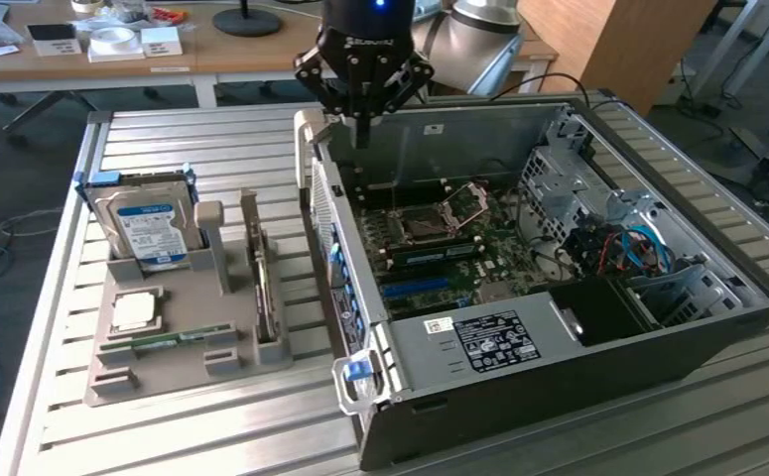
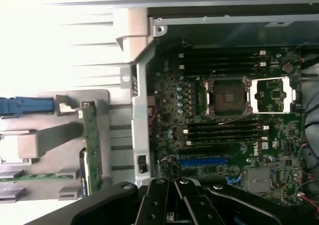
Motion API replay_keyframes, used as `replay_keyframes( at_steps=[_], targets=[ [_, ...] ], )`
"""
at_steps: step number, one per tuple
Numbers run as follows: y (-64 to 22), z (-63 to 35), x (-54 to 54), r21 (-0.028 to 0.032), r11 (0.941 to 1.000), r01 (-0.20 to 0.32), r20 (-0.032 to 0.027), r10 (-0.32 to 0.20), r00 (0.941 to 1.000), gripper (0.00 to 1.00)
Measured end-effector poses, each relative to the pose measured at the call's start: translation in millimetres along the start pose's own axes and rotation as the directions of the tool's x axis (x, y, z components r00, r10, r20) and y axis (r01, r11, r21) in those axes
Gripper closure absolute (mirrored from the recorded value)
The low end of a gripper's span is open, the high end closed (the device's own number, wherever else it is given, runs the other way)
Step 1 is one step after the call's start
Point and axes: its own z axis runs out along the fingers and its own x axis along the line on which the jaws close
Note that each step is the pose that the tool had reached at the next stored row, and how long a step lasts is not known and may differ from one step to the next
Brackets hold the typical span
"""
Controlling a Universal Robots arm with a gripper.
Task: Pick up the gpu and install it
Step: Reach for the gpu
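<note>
The black hand (image 1: 361,117) of jointed links carries pale lettering (image 1: 361,44) under a blue light (image 1: 379,4), on a silvery-grey arm (image 1: 483,30).

The worktop (image 1: 198,139) is silvery metal, ribbed in long parallel slats. Toward its edge on the exterior view's left, a plain grey holder tray (image 1: 159,382) carries a silver hard drive (image 1: 146,223) with a blue-and-white label, a green memory stick (image 1: 173,339) and the gpu (image 1: 264,288), dark and tan edge-on. The computer case (image 1: 596,367) is dark grey outside and pale silver inside, with a dark green motherboard (image 1: 457,233), a blue slot (image 1: 418,289), blue cables (image 1: 638,248) and a white label (image 1: 483,339) printed in black. The tool (image 1: 360,117) is black.
</note>
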Motion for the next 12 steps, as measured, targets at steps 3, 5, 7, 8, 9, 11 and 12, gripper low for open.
replay_keyframes(
  at_steps=[3,5,7,8,9,11,12],
  targets=[
    [-0.7,-0.2,8.8,0.0001,1.0000,0.000,0.0000,0.000,1.0000,0.89],
    [-1.1,-0.2,14.1,0.0000,1.0000,0.000,0.0001,0.000,1.0000,0.89],
    [-1.4,-0.3,18.4,0.0000,1.0000,0.000,0.0000,0.000,1.0000,0.89],
    [-1.5,-0.3,20.5,-0.0001,1.0000,0.000,0.0001,0.000,1.0000,0.89],
    [-1.7,-0.4,22.5,0.0000,1.0000,0.000,0.0000,0.000,1.0000,0.89],
    [-2.0,-0.5,26.3,0.0000,1.0000,0.000,0.0000,0.000,1.0000,0.89],
    [-2.1,-0.5,28.1,0.0000,1.0000,0.000,0.0000,0.000,1.0000,0.89]
  ],
)
